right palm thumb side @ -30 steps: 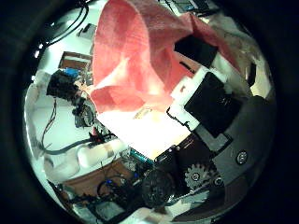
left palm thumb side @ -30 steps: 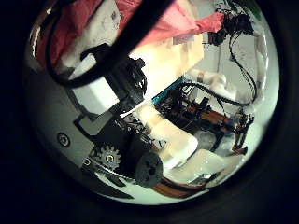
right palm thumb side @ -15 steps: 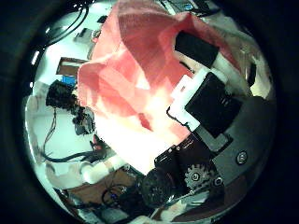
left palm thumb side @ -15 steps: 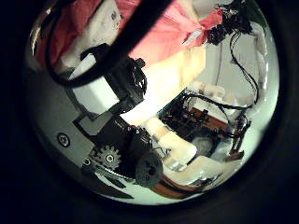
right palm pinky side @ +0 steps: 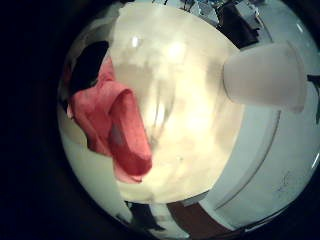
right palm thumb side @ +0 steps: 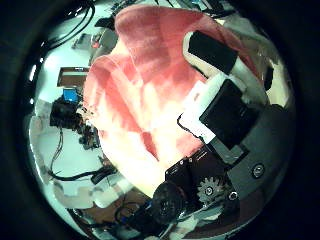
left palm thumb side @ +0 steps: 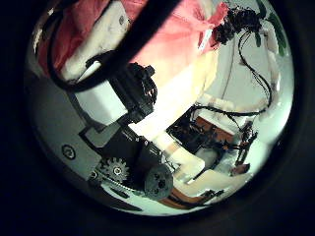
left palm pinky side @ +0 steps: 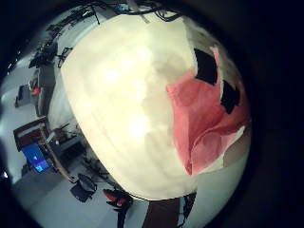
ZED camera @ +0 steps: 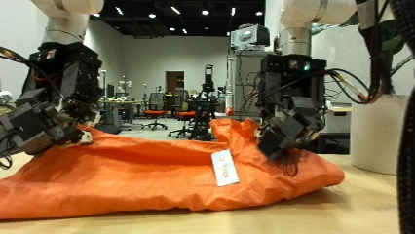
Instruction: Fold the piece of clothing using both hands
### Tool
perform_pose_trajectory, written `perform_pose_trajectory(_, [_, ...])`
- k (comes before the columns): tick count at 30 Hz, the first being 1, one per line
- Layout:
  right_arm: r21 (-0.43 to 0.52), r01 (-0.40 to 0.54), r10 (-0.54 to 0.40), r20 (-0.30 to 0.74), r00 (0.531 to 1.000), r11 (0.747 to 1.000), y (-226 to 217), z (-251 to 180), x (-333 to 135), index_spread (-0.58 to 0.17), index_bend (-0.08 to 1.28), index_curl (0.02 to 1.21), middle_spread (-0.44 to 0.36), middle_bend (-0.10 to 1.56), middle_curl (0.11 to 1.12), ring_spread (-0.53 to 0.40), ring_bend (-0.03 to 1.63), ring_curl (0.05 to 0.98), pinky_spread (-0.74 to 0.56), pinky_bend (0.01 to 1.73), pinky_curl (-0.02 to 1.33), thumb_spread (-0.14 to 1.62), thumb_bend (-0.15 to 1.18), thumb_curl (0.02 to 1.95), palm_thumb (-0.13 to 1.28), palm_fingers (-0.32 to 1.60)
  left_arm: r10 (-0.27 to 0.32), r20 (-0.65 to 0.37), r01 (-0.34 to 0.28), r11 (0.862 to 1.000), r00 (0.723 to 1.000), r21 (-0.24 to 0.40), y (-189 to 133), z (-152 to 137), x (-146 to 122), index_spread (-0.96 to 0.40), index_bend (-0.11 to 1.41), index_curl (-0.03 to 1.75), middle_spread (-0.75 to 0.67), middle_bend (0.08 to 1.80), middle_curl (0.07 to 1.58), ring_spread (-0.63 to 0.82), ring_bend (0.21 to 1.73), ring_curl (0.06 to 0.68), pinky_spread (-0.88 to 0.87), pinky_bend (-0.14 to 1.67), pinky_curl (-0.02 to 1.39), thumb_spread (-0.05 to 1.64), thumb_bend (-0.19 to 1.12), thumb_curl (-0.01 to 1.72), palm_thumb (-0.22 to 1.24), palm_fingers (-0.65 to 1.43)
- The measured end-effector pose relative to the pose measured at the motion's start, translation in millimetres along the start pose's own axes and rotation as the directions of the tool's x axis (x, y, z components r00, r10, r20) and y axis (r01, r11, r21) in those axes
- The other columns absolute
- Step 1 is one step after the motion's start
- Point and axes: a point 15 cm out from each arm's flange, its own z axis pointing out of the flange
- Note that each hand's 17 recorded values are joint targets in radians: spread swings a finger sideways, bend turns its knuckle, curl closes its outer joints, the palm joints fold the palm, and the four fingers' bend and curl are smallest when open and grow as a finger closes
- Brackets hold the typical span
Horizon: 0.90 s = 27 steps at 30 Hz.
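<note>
Sprawling across the pale wooden table [ZED camera: 376,210], the orange piece of clothing [ZED camera: 143,175] lies in a long rumpled heap between the two arms, a white tag [ZED camera: 224,167] showing on its front. Over at one end, the left hand [ZED camera: 42,115] is down on the cloth, fingers bent into the folds; its thumb-side palm view shows fabric bunched right against the fingers [left palm thumb side: 133,87], so it has a hold. At the other end the right hand [ZED camera: 288,129] presses into a raised ridge of the garment, and its palm view is filled with cloth, fingers [right palm thumb side: 215,55] curled over it. Beside the right arm, at the table's edge, stands a white cylinder [ZED camera: 383,132].
</note>
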Motion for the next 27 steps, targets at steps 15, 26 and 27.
perform_pose_trajectory(15, [0.004,-0.024,0.024,0.051,0.998,1.0,-18.7,12.0,2.5,-0.329,0.53,0.74,-0.082,0.69,0.6,-0.13,0.85,0.475,-0.16,0.77,0.92,1.23,-0.02,0.44,0.91,0.08,-0.082,-0.063,0.085,0.996,0.995,0.043,-0.9,4.7,-27.5,-0.58,0.24,1.16,-0.42,0.91,0.96,-0.44,1.0,0.643,-0.74,0.25,0.95,1.27,-0.04,0.33,0.42,0.44])
perform_pose_trajectory(26, [0.119,-0.005,0.0,0.044,0.999,0.993,-15.9,-62.8,24.5,-0.334,0.53,0.6,-0.046,0.59,0.49,0.001,0.63,0.33,0.35,0.38,0.64,1.22,-0.01,0.43,0.9,0.15,-0.195,-0.125,0.22,0.946,0.973,0.24,17.2,-48.5,-55.6,-0.13,0.14,0.74,0.14,0.18,0.57,0.05,0.66,0.511,0.0,0.25,0.92,1.12,-0.04,0.28,0.22,-0.16])
perform_pose_trajectory(27, [0.114,0.001,-0.006,0.044,0.999,0.993,-11.3,-67.1,25.8,-0.336,0.53,0.6,-0.047,0.59,0.49,-0.001,0.61,0.324,0.36,0.34,0.62,1.22,-0.01,0.43,0.91,0.15,-0.198,-0.129,0.225,0.941,0.972,0.252,19.9,-53.2,-56.5,-0.12,0.14,0.71,0.18,0.17,0.55,0.11,0.62,0.49,0.08,0.24,0.89,1.11,-0.04,0.28,0.22,-0.15])
